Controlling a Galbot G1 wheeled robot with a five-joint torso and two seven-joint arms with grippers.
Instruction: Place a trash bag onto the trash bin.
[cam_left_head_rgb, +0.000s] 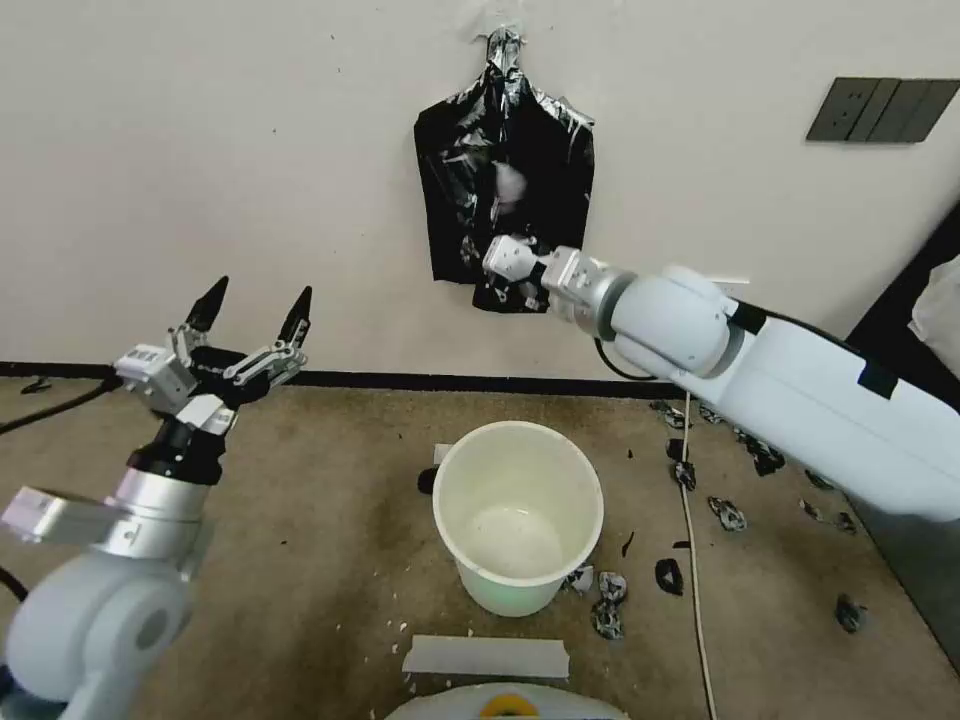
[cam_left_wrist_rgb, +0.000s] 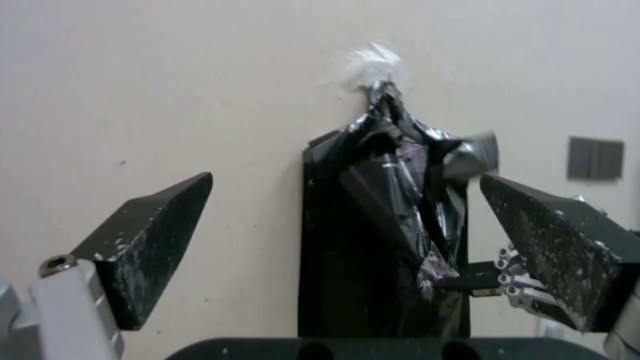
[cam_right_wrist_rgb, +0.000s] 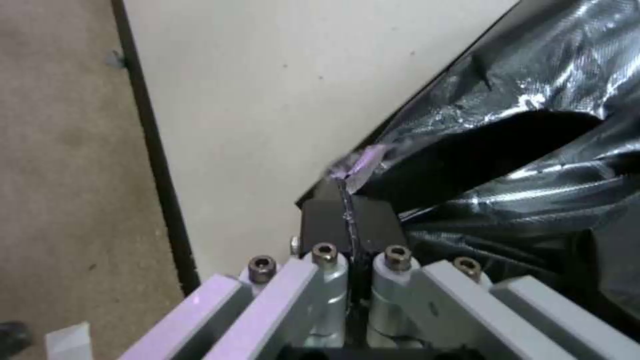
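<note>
Against the far wall (cam_left_head_rgb: 250, 150), right hand (cam_right_wrist_rgb: 347, 200) pinches the hanging trash bag's (cam_left_head_rgb: 505, 190) lower edge; left hand (cam_left_head_rgb: 255, 315) hovers open-fingered left of the trash bin (cam_left_head_rgb: 517, 515).

Wall (cam_left_head_rgb: 250, 150): plain cream, matte, a few small dark specks; black baseboard (cam_left_head_rgb: 420, 380) runs along its foot; dark grey switch panel (cam_left_head_rgb: 883, 109) mounted high on the wall, well right of centre. Floor (cam_left_head_rgb: 330, 520) below the baseboard: worn tan carpet; white tape strip (cam_left_head_rgb: 486, 656) lies flat on it, well out from the baseboard; thin pale cord (cam_left_head_rgb: 694, 560) runs across the carpet away from the baseboard; light even, diffuse.
</note>
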